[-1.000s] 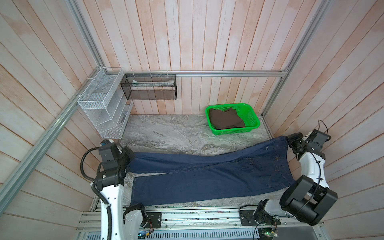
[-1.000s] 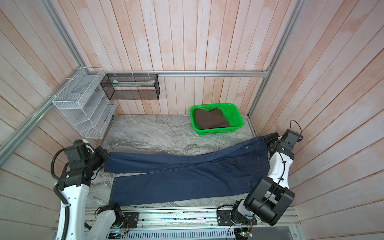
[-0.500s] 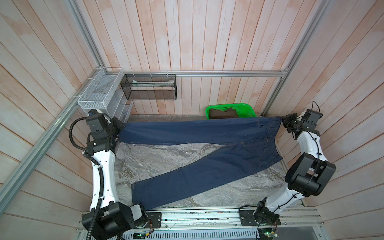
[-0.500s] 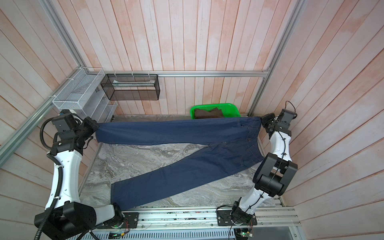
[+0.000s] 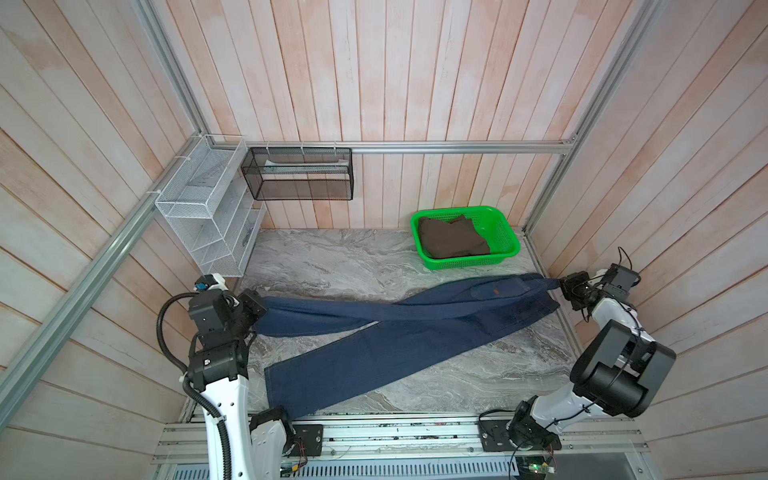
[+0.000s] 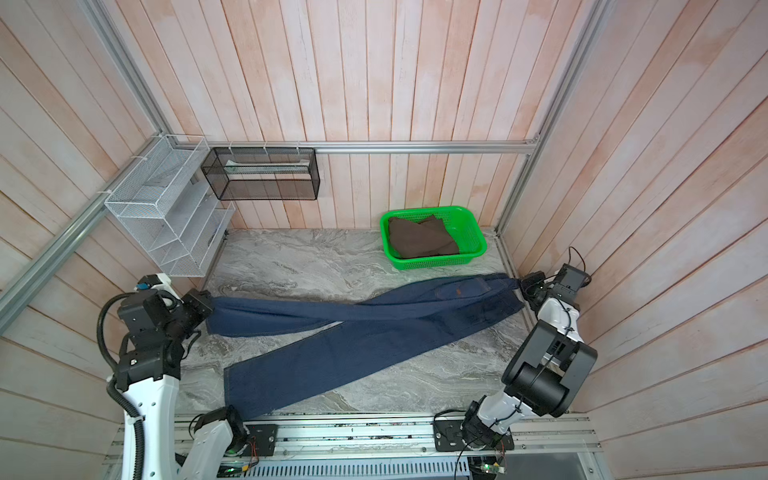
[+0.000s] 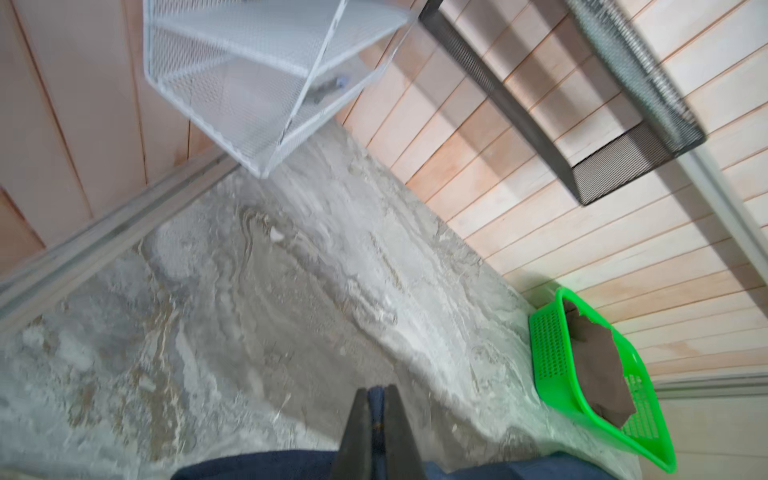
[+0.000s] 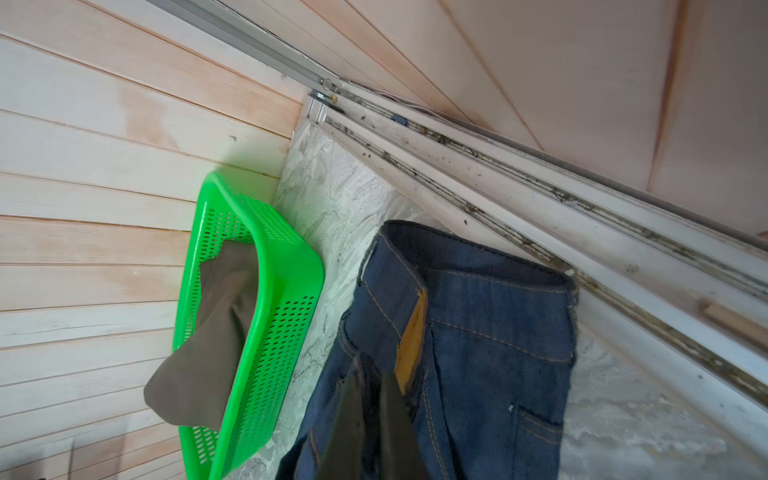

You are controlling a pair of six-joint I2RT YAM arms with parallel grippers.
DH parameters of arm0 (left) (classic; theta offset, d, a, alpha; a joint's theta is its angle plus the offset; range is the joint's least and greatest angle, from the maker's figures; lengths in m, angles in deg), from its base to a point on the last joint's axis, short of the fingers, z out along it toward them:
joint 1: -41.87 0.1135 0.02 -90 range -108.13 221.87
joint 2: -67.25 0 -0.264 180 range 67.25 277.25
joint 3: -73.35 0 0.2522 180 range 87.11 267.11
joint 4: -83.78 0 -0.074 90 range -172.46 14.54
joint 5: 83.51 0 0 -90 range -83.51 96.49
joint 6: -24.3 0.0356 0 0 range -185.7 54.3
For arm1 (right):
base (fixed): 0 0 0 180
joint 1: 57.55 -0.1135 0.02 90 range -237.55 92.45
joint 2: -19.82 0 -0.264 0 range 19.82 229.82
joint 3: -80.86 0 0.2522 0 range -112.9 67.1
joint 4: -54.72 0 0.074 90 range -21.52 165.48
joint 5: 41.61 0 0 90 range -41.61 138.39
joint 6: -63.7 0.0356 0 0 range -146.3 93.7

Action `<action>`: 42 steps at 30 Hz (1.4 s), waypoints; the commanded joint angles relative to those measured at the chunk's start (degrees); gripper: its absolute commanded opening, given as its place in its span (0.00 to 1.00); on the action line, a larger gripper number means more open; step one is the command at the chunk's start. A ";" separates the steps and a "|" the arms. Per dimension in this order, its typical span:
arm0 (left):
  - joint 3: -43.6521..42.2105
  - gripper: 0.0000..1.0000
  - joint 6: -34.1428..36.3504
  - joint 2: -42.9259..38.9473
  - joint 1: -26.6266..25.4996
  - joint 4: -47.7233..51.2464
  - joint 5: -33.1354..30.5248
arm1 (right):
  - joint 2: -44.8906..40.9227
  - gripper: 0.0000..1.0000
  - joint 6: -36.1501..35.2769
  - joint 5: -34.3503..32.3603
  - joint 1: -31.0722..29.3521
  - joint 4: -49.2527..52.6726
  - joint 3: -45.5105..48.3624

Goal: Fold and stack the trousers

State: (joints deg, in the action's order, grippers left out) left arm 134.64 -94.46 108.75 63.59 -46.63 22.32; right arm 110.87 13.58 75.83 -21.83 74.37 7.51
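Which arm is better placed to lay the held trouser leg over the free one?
Probably left: the left end effector grips one hem of the trousers, and the free hem lies on that side. The right end effector grips the waistband.

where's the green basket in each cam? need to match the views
Top view: green basket in the back right corner of the table.
Top view: same back right corner.
Left wrist: far off across the bare table.
Right wrist: close, right beside the waistband of the jeans, basket at.
Shared landmark: the jeans, in all four views.
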 commanded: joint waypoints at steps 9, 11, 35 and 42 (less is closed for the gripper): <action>-3.46 0.00 -5.40 -7.64 -1.51 6.37 -0.02 | 2.75 0.00 -6.05 -6.08 0.02 1.13 -3.76; -3.57 0.00 -6.32 -8.34 -1.81 7.41 -0.68 | 3.44 0.00 -7.18 -7.50 0.00 1.95 -4.13; -9.73 0.00 -15.81 -15.16 -2.54 18.35 -5.43 | 8.42 0.25 -10.17 -17.49 -2.74 4.33 -3.16; -8.58 0.27 -15.46 -15.97 -2.56 20.68 -5.46 | 5.62 0.58 -10.40 -20.46 -3.21 6.12 -3.28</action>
State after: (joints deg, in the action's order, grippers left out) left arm 125.28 -109.76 93.54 61.21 -27.78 17.51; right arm 118.30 3.67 57.95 -24.52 78.42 5.11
